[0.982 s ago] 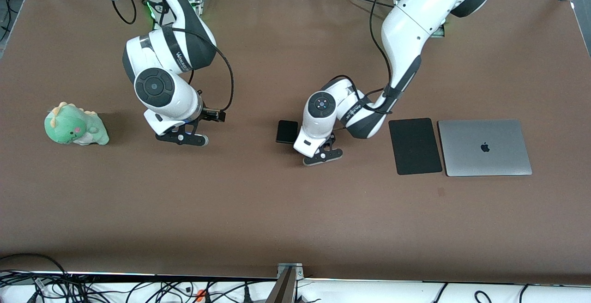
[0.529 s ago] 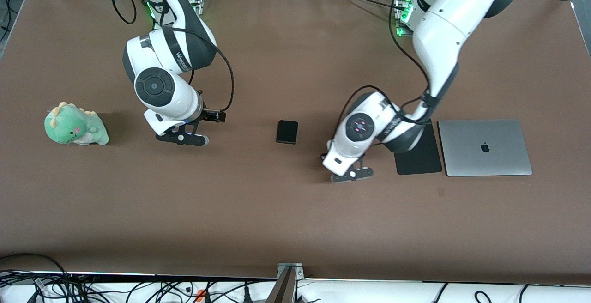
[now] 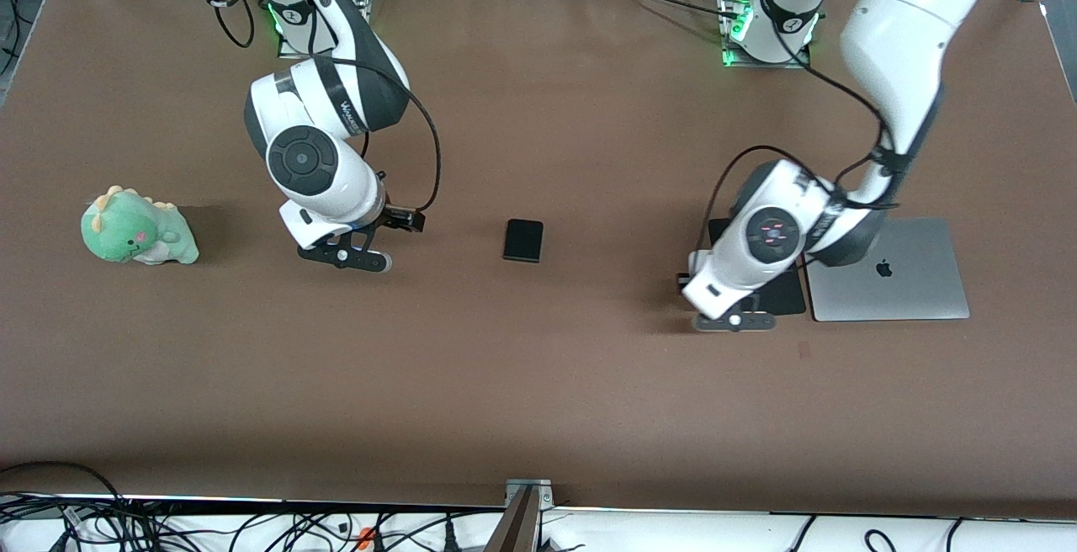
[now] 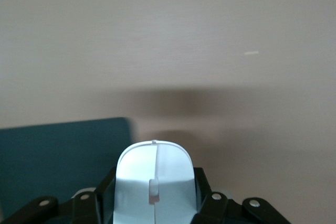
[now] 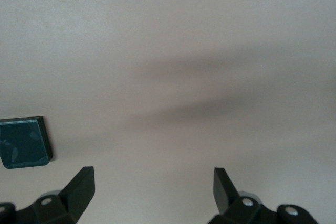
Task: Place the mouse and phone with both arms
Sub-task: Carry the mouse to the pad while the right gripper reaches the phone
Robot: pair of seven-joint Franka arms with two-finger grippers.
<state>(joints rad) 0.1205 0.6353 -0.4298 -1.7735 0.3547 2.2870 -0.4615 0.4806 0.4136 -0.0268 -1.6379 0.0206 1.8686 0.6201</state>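
Your left gripper's [image 4: 153, 203] fingers are pinched on the mouse [image 4: 153, 179], one against each flank, its nose poking out past the tips. Under those fingers lies the edge of the black mouse pad [image 4: 58, 161], with bare table [image 3: 538, 384] ahead of them. Judging by the task, the mouse goes on the pad, so carry the pinch fully over the pad before lowering, keep the mouse level, and release only once its base sits flat. Your right gripper [image 5: 153, 187] waits with fingers spread wide and nothing between them; the phone [image 5: 23, 142] lies flat on the table off to one side of them, not yet reached.
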